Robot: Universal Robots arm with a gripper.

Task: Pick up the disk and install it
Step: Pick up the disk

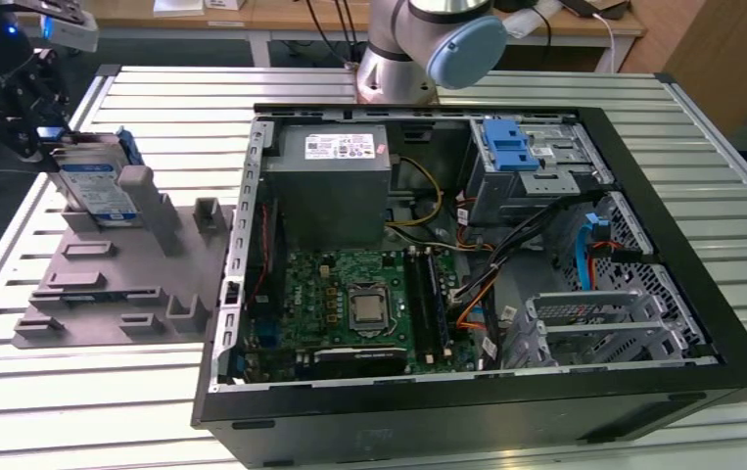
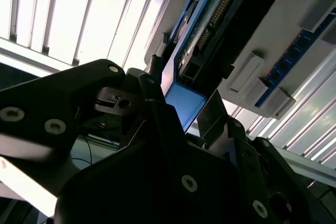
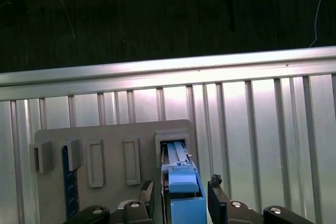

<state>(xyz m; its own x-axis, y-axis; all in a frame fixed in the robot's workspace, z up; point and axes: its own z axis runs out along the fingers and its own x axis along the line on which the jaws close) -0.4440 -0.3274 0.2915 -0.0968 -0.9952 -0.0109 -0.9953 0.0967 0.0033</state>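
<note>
**Robot arm and stripped-down PC share a bench in a robotics lab**

An open desktop computer case [image 1: 686, 211] lies on a slatted metal tabletop [image 1: 190, 93], its motherboard [image 1: 347, 304] and loose wiring exposed. The base of an industrial robot arm [image 1: 396, 61] stands at the tabletop's far edge. Beside the case, toward the exterior view's left, sits a grey fixture plate [image 1: 99, 284] with moulded slots for parts, the kind of jig made for repeatable trials. Pale wooden desks [image 1: 295, 18] with trailing black cables line the background, and a dark floor surrounds the bench.
</note>
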